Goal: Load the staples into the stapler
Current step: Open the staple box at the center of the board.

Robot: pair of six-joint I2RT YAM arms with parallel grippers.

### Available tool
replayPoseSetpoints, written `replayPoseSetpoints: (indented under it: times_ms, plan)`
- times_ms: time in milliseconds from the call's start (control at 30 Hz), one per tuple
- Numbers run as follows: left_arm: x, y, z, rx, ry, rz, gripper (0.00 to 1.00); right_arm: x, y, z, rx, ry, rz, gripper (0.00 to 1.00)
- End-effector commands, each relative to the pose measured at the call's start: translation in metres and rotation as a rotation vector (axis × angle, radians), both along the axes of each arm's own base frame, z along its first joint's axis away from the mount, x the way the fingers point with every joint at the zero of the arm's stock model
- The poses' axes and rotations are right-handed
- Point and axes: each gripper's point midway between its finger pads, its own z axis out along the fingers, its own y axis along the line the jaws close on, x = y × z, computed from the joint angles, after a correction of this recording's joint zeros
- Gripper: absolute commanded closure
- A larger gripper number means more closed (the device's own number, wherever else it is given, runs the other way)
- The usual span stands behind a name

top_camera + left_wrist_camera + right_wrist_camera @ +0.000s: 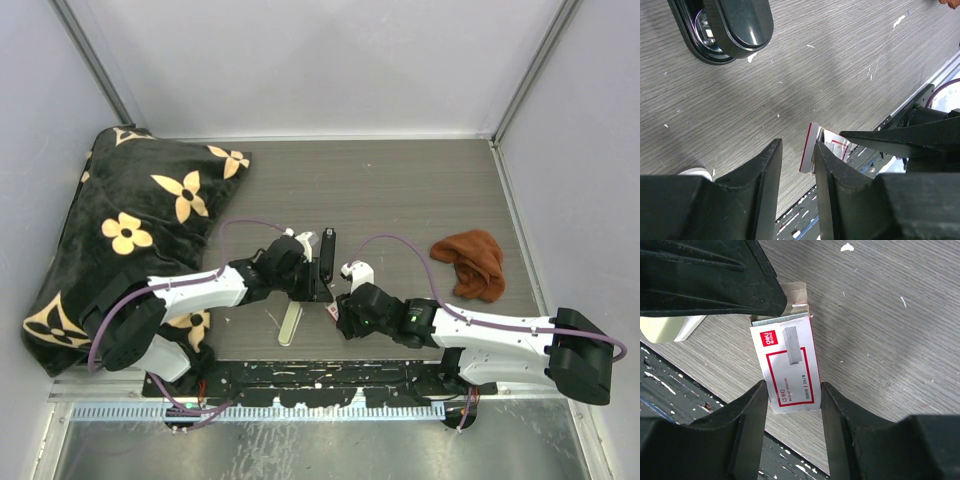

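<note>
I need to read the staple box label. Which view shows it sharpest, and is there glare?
Right wrist: staple box print sharp, no glare. Left wrist: box edge-on, glare spots on the stapler. Top external: box too small to read.

Top view is evenly bright under soft, diffuse light from above, with only faint short shadows on the worktop point(420, 190) and slight bowing of the walls toward the corners. In the left wrist view a broad soft shadow crosses mid-frame, small white glints sit on the glossy stapler point(735, 25), and the left claw point(796, 145) is dark and soft-focused. In the right wrist view the staple box point(787, 365) print is sharp, the right claw point(792, 385) is blurred, and a dim patch lies to the right.
</note>
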Motion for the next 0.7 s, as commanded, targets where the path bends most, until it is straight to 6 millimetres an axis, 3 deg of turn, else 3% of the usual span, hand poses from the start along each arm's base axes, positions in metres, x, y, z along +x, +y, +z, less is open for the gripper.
replayPoseSetpoints:
  times_ms: [0,533,667]
  plan:
    - [0.009,-0.0199,0.0236,-0.089,-0.04,-0.015,0.69,0.005,0.0104,0.0134,0.053,-0.039,0.01,0.63]
    - [0.0009,-0.0294,0.0255,-0.152,-0.007,-0.038,0.98,0.0044,0.0095,0.0121,0.052,-0.035,0.006,0.63]
    - [0.0011,-0.0261,0.0218,-0.134,-0.009,-0.031,1.0,0.0044,0.0097,0.0089,0.05,-0.033,0.005,0.63]
